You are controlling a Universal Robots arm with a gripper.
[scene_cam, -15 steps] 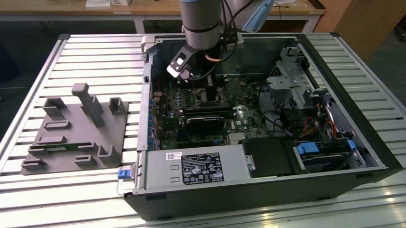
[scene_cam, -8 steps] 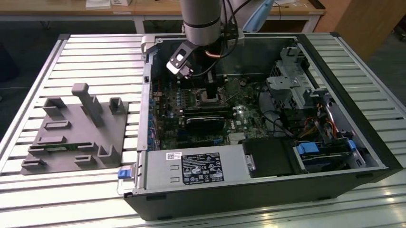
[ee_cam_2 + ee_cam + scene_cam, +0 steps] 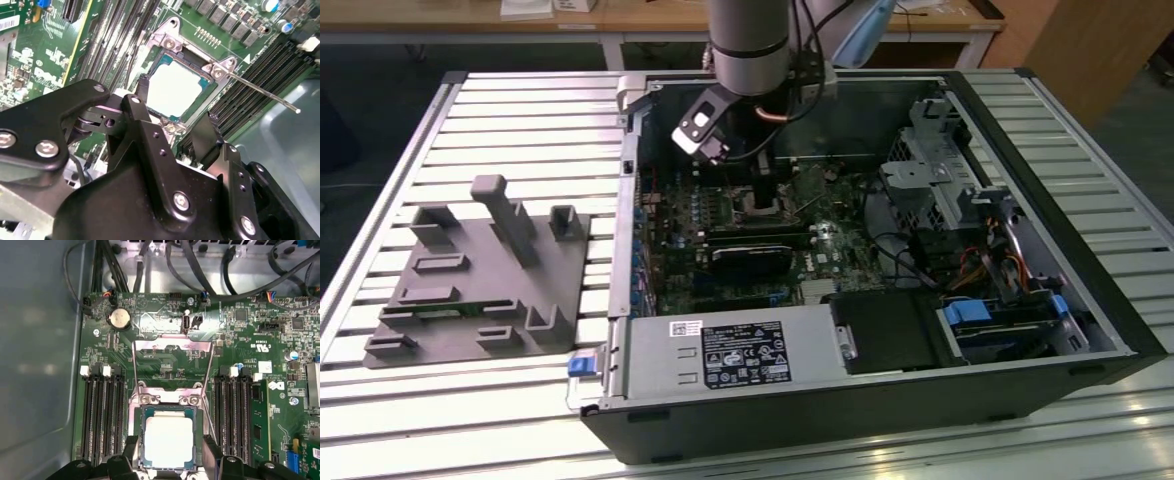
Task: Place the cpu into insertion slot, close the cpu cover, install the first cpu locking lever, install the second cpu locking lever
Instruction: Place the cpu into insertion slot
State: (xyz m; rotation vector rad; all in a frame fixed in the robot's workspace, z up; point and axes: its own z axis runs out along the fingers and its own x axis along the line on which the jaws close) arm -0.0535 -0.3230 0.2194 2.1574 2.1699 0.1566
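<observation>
Second wrist view | jaws spread apart, flanking cpu (image 3: 174, 89) | insertion slot (image 3: 192, 62) partly hidden behind them

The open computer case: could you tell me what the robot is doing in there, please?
A robot arm reaches into the open black computer case, over its green motherboard. The small square silvery cpu already sits in the silvery-rimmed insertion slot. The black gripper hovers above it, open, one finger on either side of the chip. The thin silvery frame-shaped cpu cover is flipped back open and a thin metal locking lever stands free, so neither is closed yet.
</observation>
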